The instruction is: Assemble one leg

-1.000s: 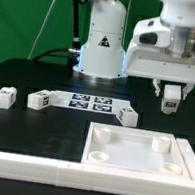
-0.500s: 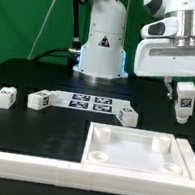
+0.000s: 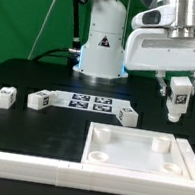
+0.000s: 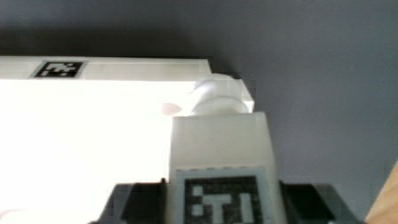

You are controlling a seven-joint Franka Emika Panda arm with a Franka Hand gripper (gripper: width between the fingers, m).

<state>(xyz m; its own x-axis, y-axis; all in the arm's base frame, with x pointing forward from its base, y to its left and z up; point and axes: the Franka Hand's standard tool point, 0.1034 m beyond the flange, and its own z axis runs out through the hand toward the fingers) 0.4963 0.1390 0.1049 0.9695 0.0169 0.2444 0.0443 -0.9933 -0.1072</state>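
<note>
Pinching leg (image 3: 176,103) in gripper (image 3: 179,89), clear of table (image 3: 40,127)

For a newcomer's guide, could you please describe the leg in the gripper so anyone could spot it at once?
Find the large white square tray-like top on the exterior view's right. Above its far edge hangs the two-finger gripper, shut on the small white stubby plastic leg. It is the only such block off the black table.

I count four legs: a left leg (image 3: 5,96), a second leg (image 3: 38,99) and a third leg (image 3: 128,115) on the tabletop (image 3: 40,132), and a fourth leg (image 3: 177,101) in the tool (image 3: 178,92). I see one tray (image 3: 127,154) and one marker board (image 3: 92,104).
</note>
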